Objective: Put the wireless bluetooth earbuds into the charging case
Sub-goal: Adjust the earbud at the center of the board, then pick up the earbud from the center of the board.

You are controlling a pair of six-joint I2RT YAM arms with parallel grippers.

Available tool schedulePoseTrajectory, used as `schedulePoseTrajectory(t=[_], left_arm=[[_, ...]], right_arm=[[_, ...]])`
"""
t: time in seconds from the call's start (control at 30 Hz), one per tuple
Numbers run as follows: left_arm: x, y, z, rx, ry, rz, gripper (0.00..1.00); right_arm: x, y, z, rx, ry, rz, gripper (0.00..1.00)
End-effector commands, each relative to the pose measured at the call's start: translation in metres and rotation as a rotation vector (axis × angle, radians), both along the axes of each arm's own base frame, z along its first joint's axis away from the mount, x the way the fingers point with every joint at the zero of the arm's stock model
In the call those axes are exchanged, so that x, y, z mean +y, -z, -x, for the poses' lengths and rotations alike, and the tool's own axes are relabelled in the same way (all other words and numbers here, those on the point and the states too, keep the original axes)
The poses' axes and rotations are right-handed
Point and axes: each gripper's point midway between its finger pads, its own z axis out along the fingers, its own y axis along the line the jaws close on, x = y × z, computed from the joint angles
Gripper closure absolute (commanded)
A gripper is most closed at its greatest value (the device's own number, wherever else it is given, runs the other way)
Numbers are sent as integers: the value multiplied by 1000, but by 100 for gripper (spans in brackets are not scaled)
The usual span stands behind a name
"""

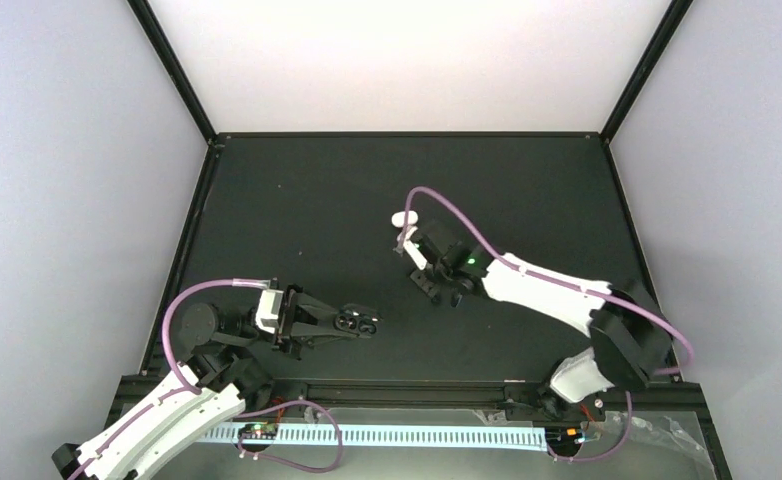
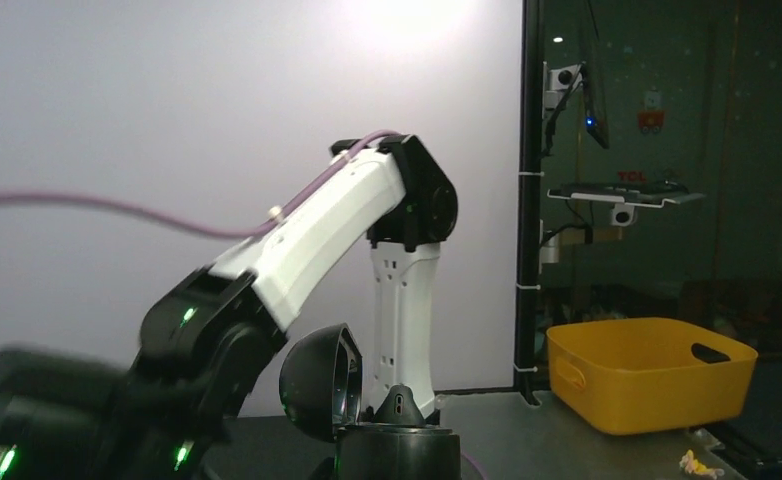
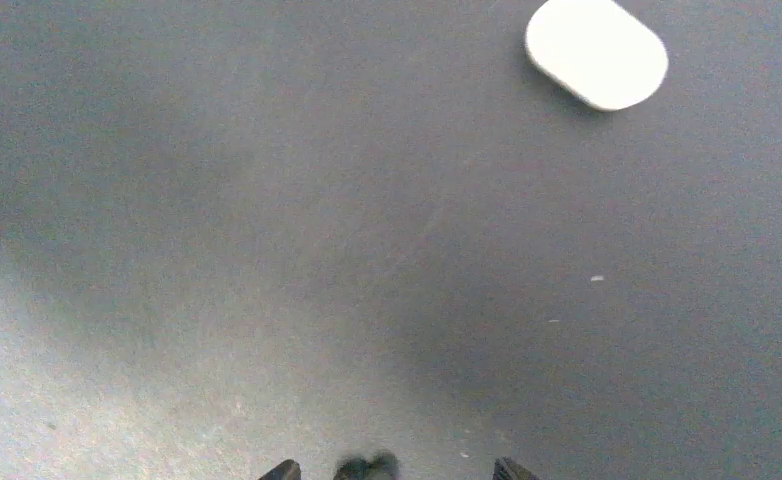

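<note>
**Top view.** The left gripper (image 1: 350, 322) is clamped on the black charging case (image 1: 363, 322), lid open, over the near-left of the table (image 1: 297, 190). The case's long axis runs left-right, in line with the fingers. Its wells read dark, and I cannot tell whether anything sits in them. The right arm (image 1: 537, 285) reaches to mid-table with the wrist bent down and the tool aimed at the surface. A white oval pod (image 1: 404, 218) lies just beyond it on the far side. The case lies near-left of that tool.

**Left wrist view.** The case lid stands upright with the base low in frame, and the right arm bows over behind it. A yellow bin (image 2: 647, 400) sits off to the right.

**Right wrist view.** The right gripper (image 3: 397, 470) has its jaws apart and holds nothing. A small dark blob (image 3: 367, 465) lies on the table between the tips, apparently touching neither. It is probably a black earbud, but it is too blurred to give an axis. I see no white earbuds in any view.

**Judgement.** The right arm is much the nearer, so the pick falls to it, followed by a carry near-left to the case.
</note>
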Motion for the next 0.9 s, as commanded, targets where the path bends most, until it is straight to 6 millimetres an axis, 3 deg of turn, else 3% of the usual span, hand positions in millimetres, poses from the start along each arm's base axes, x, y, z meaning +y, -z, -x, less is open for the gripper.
schedulePoseTrajectory(t=[0.0,0.13,0.3,0.47,0.57,0.87], left_arm=[[3,-10,2,-33,-23,21,99],[2,-7,-3,-27,-49,14,98],[0,-5,-6,-15,-55,3,98],[-1,-4,-7,-12,-55,-3,98],[-2,-3,-7,-10,-53,-7,98],[-4,-1,-9,-4,-55,-14,98]], right_arm=[[-23,-55,-17,-61,366,-177,50],[-47,-51,-8,56,666,-336,51],[-64,-19,2,219,916,-501,54],[-65,18,13,322,983,-502,62],[-76,35,14,332,1029,-491,70],[-86,57,8,286,986,-328,82]])
